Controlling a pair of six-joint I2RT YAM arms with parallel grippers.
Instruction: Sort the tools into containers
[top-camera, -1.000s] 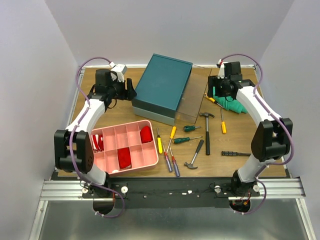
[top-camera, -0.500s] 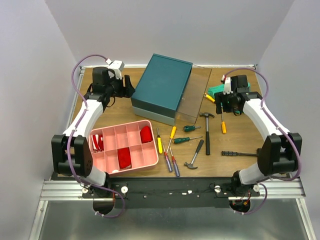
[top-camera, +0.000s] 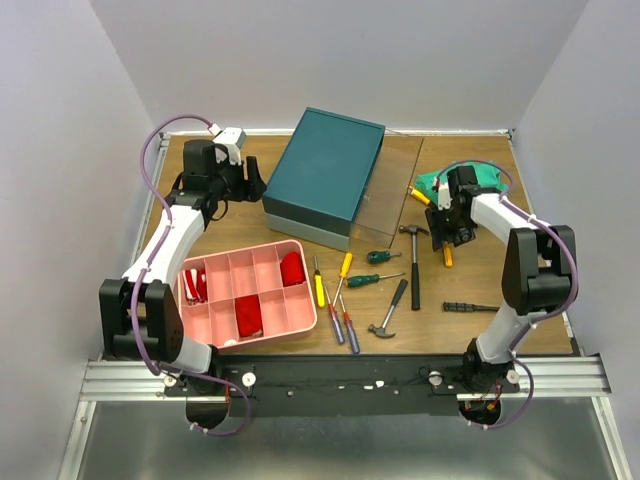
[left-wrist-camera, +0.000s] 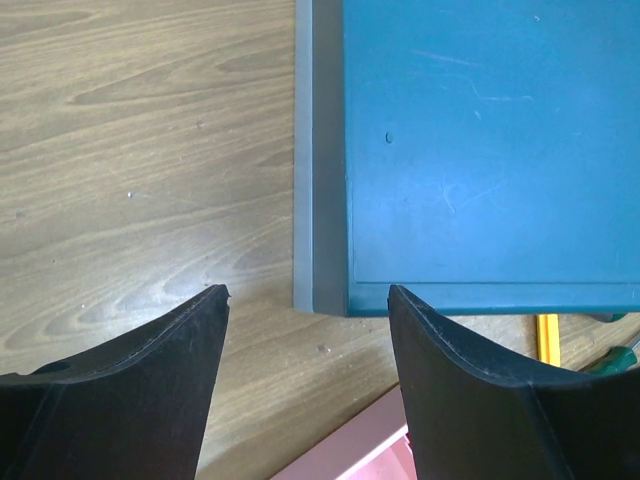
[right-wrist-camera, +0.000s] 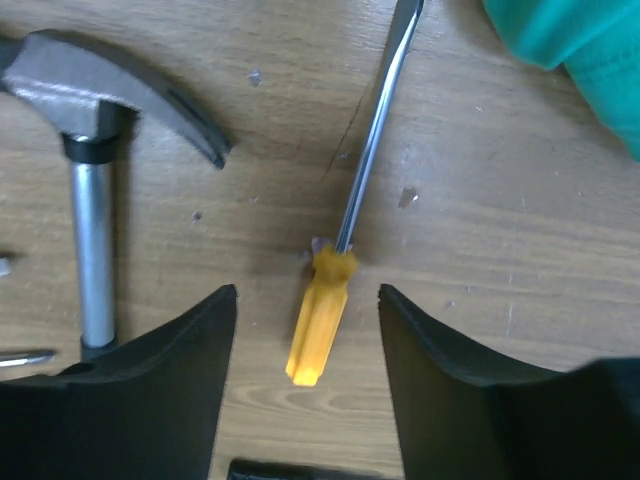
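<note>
My right gripper is open and hovers low over an orange-handled screwdriver, whose handle lies between the fingers on the wood. A steel-headed hammer lies just to its left. My left gripper is open and empty at the left corner of the dark teal box. A clear drawer stands pulled out on the box's right. More screwdrivers, a small hammer and a black T-shaped tool lie in front.
A pink divided tray with red items sits at the front left; its corner shows in the left wrist view. A green cloth lies behind my right gripper. A yellow screwdriver lies beside the drawer.
My right gripper has swung from the back right, over the green cloth, forward and down over the orange screwdriver. My left arm has shifted only slightly by the box.
</note>
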